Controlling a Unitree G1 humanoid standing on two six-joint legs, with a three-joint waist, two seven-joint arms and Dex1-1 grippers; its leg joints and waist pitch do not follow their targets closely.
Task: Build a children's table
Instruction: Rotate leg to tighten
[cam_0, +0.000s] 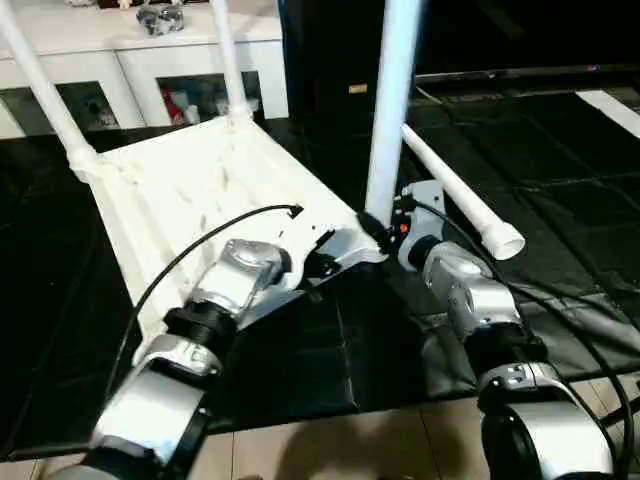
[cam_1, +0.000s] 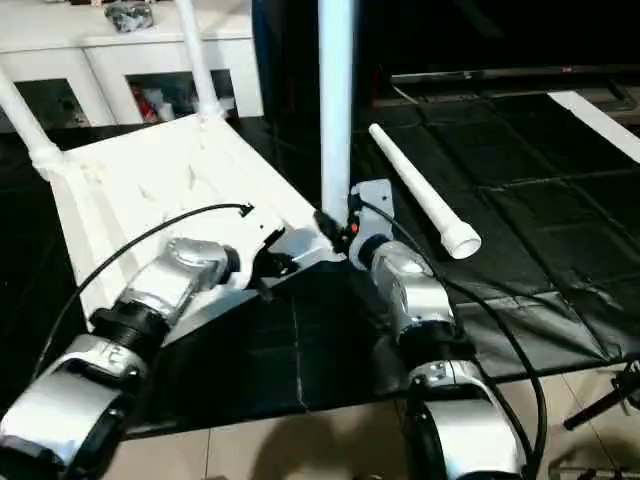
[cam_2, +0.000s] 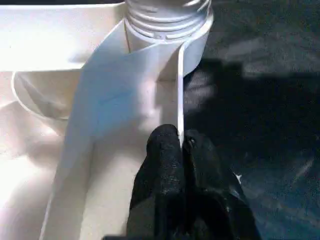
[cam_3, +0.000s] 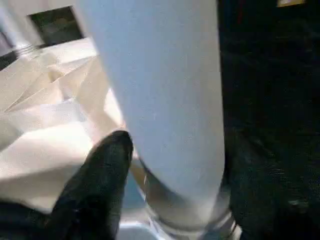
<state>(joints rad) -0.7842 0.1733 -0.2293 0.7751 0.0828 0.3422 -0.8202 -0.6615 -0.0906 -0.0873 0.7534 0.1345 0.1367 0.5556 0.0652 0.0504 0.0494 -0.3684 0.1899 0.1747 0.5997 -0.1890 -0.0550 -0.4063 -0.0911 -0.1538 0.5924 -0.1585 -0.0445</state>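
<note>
On the black floor mat the white plastic ribbed table top lies upside down, its near rim pinched by the left gripper, while the right gripper clasps the upright white tapered leg in the near corner socket, which I judge next needs twisting home.

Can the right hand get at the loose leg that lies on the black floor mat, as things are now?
Probably not yet: the right hand is closed around the upright leg. The loose leg lies just beside it, unobstructed.

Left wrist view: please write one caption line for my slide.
Left gripper pinches the table top's thin rim beside the corner socket holding a leg.
</note>
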